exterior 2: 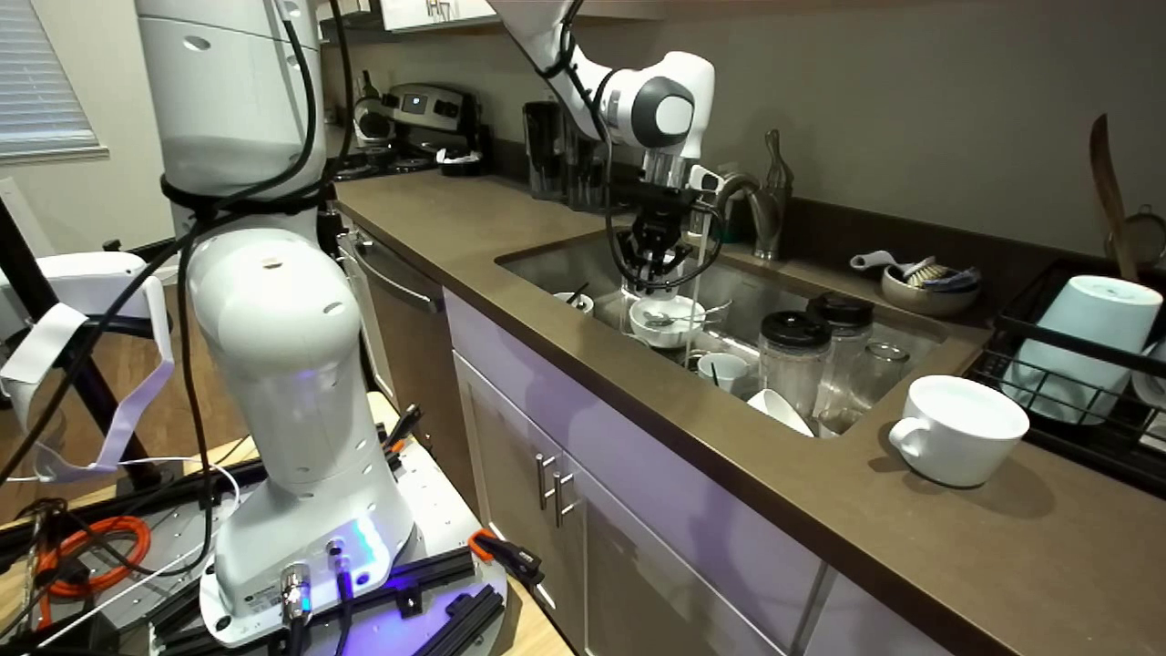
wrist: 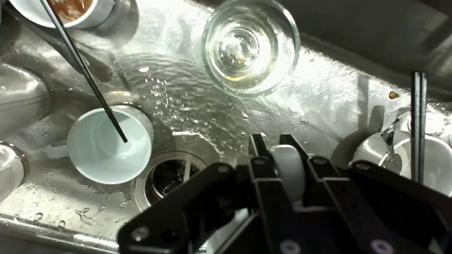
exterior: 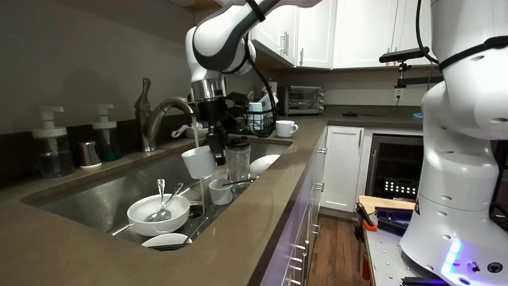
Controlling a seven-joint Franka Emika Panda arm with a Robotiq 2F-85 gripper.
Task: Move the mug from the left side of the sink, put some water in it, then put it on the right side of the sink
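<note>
Closest in the wrist view, the gripper (wrist: 272,140) is clenched on the handle (wrist: 290,173) of the mug (exterior: 198,163), which is tilted below the faucet (exterior: 152,121). Filling seems in hand; whether water (exterior: 195,132) enters cannot be told. Next, levelling under the faucet is needed.

Countertop (exterior: 59,258): grey-brown, turning at a far corner, a dark backsplash (exterior 2: 824,228) along its back edge
Walls (exterior: 95,47): plain, grey and shadowed above that back edge
Upper cabinets (exterior: 365,31): white, bar-handled, over the stretch past the corner
Lower cabinets (exterior 2: 510,437): panelled, tinged violet, beneath the front edge
Stove (exterior 2: 428,107): beside the countertop's opposite end
Window blind (exterior 2: 41,87): white, slatted, against a pale wall
Floor (exterior: 337,246): brown wood planks
Light: dim along the grey wall, brighter on the upper cabinets
</note>
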